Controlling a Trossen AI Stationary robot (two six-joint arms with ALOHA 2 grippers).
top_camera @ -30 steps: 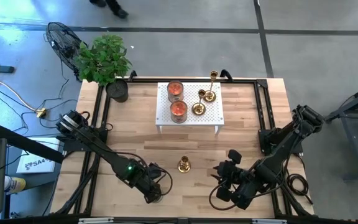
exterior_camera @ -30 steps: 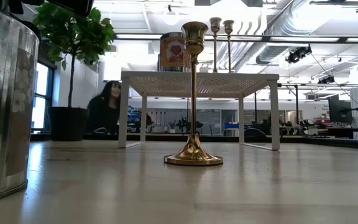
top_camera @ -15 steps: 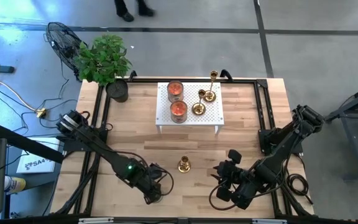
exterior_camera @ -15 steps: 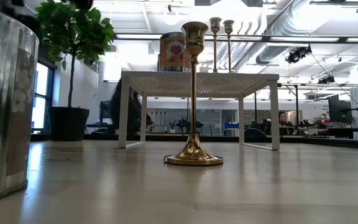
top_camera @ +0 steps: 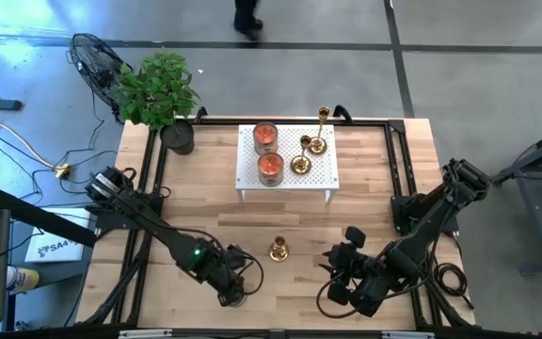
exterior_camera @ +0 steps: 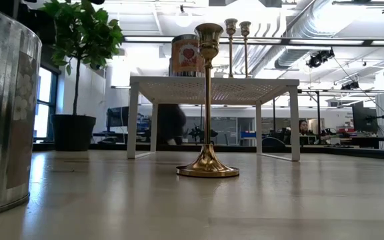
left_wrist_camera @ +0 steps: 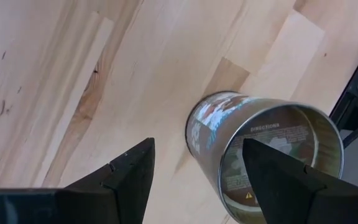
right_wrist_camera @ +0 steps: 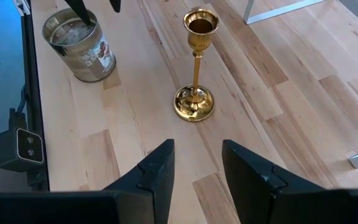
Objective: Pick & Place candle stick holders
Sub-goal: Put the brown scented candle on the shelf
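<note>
— So where is the tall brass candlestick (top_camera: 278, 250) standing?

— Upright on the wooden surface (top_camera: 365, 212), near its front edge, about midway between the two arms. In the right wrist view its round base (right_wrist_camera: 193, 103) sits flat on the planks, with the cup at the top of the slim stem.

— And relative to the right claw (right_wrist_camera: 194, 163)?

— It stands ahead of that claw, in line with the gap between the fingers but apart from them. The fingers are spread, nothing between them. From above the right claw (top_camera: 340, 266) lies to the candlestick's right, close to the front edge.

— The left claw?

— The left claw (left_wrist_camera: 194, 168) hangs over a grey metal tin (left_wrist_camera: 263, 152), fingers apart, one on each side of the tin's rim as seen from the wrist; whether they touch it I cannot tell. From above the left claw (top_camera: 231, 287) is to the candlestick's left and nearer the front edge.

— The other candlesticks?

— Two more brass candlesticks (top_camera: 309, 151) stand on the right part of a white perforated stand (top_camera: 332, 174) at the back of the surface, beside two glass jar candles (top_camera: 268, 153). A potted plant (top_camera: 158, 89) sits at the back left corner. Beyond the surface a person (exterior_camera: 171, 123) shows in the room.
</note>
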